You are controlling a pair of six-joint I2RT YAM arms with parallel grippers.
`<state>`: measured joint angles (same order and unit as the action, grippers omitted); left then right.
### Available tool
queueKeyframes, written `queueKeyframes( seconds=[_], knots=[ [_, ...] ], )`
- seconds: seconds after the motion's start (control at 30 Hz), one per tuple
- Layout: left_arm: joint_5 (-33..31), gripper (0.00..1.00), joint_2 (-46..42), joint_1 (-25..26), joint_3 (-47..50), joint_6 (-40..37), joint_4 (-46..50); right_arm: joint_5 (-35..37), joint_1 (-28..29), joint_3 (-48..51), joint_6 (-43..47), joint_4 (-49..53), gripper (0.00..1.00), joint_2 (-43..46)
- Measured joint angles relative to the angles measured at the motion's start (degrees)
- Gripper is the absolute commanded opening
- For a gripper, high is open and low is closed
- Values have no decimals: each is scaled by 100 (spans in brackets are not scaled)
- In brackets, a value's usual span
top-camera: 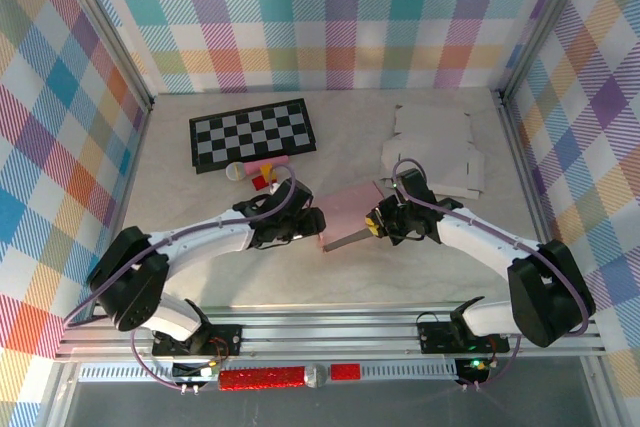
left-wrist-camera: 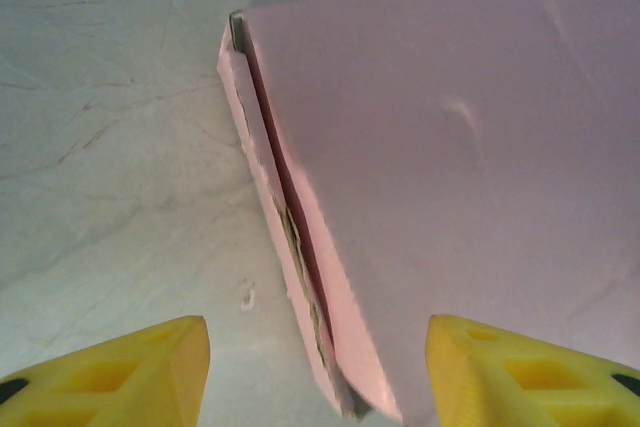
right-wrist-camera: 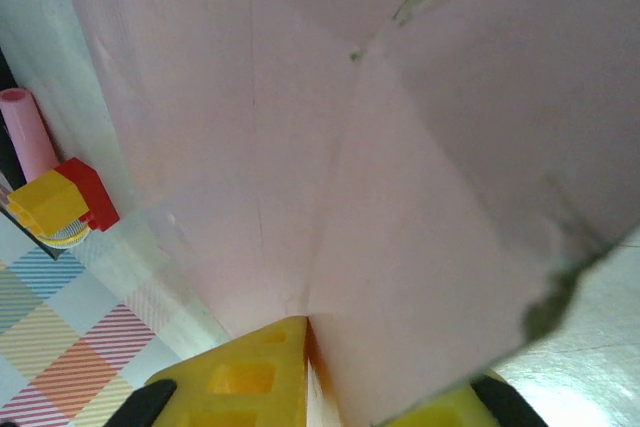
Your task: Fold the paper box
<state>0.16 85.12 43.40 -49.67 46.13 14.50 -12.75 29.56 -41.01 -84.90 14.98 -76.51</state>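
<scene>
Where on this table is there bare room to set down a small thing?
Free: the back strip between the checkerboard and the white cardboard blanks; the near middle before the rail. Crowded: around the pink paper box.

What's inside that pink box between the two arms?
The pink box is nearly closed. The left wrist view shows a narrow slit along its edge, with dark shadow and grey-brown raw cardboard. The top panel covers everything deeper, so any contents are hidden.

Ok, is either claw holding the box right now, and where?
The right claw appears to pinch the pink paper box by a flap on its right side. The left claw is open, straddling the opposite edge, gripping nothing.
</scene>
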Motion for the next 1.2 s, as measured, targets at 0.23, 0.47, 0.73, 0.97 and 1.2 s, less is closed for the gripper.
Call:
queueKeyframes(
  seconds=[0.23, 0.47, 0.73, 0.97, 1.2],
  knots=[
    [376, 50, 463, -118, -87, 234, -380, -2, 0, 2, 13, 26, 16, -15],
    [564, 37, 586, -118, -28, 516, -575, -22, 0, 2, 13, 57, 18, -22],
    [575, 26, 678, -118, -7, 527, -741, -129, -87, -157, 623, 828, 57, -26],
    [553, 25, 678, -118, -7, 378, -719, -4, -616, -1086, 2691, 2317, 67, 564],
    [533, 25, 704, -118, -9, 219, -713, 66, -1478, -2035, 5034, 2997, 65, -271]
  ],
)
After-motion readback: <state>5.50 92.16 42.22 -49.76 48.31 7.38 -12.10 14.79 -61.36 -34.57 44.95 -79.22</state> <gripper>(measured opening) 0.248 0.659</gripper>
